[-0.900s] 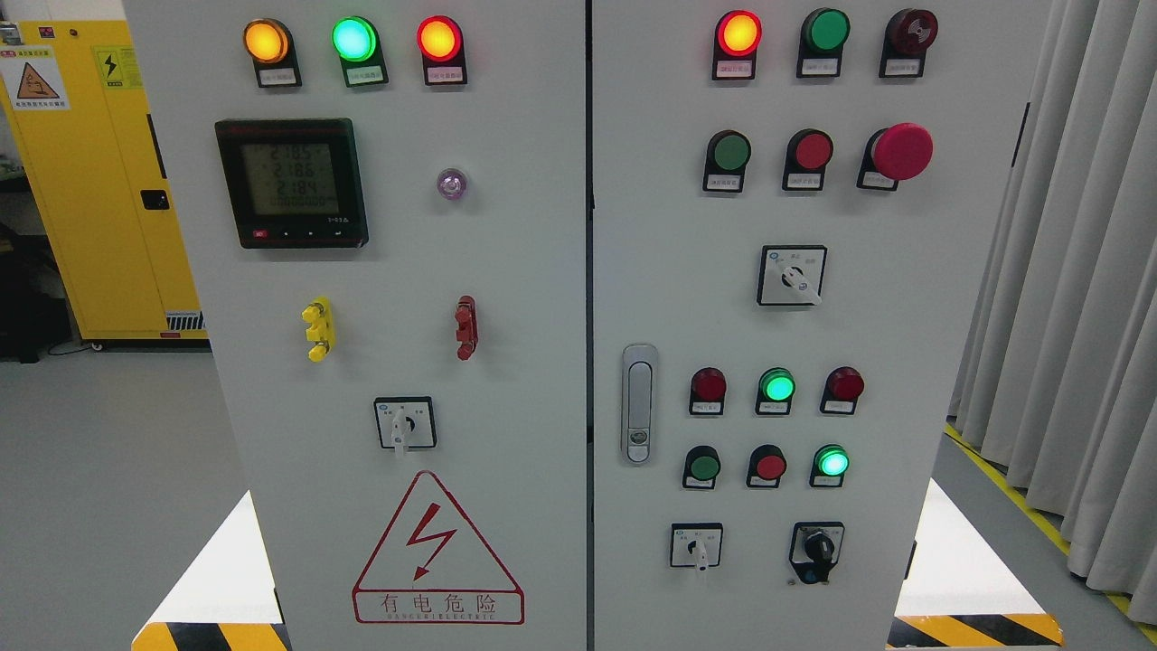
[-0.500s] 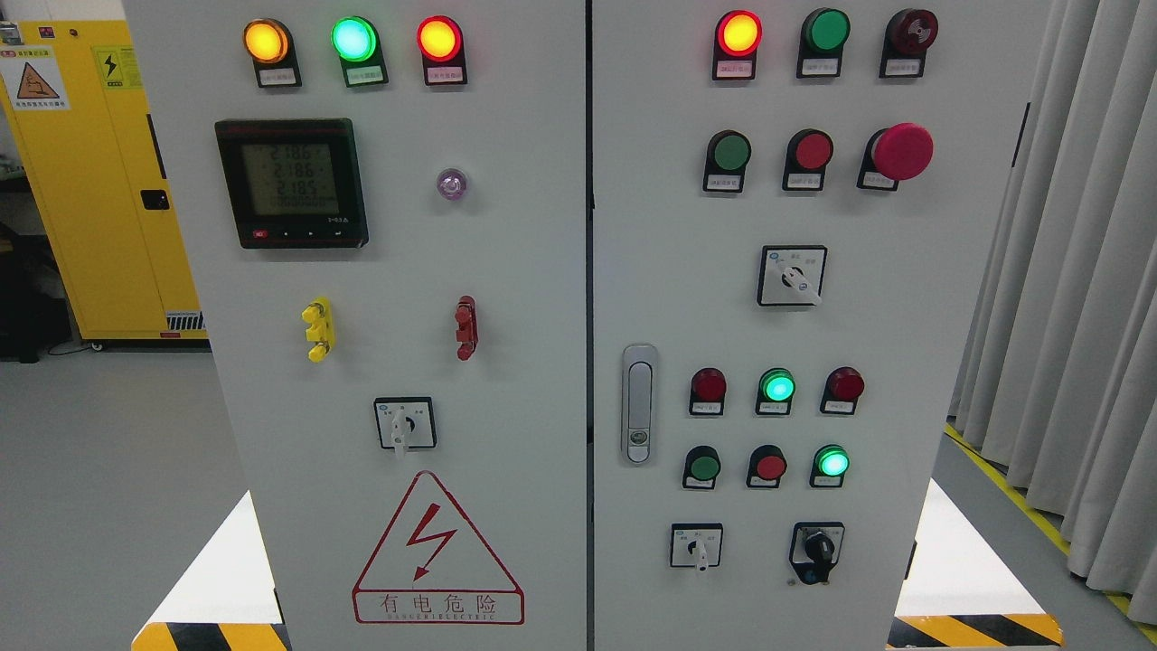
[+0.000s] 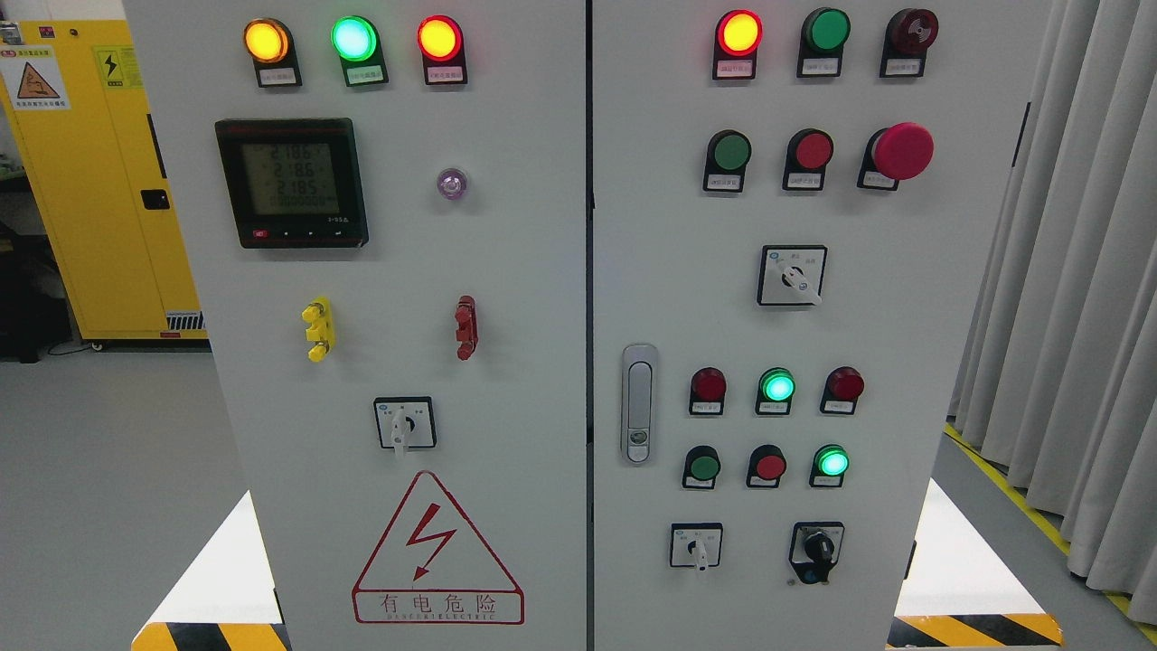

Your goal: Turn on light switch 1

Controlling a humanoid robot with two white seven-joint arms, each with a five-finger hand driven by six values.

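left door: grey control cabinet (image 3: 506,271), meter display (image 3: 291,183) lit, white rotary selector (image 3: 404,425) low down, pointing down.
right door: rows of lamps and push buttons, green button (image 3: 702,467) unlit in the lower cluster; labels too small to read, so which one is switch 1 i cannot tell.
handling: my guess, a stiff, spring-loaded button, press square on its cap with one fingertip.
hands: neither in view, state unknown.

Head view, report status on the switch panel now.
Both hands out of view. Cabinet in front, nothing touching it; which control is light switch 1 can't be read. Most top row lamps lit, rotary selectors untouched. Nothing in the way.
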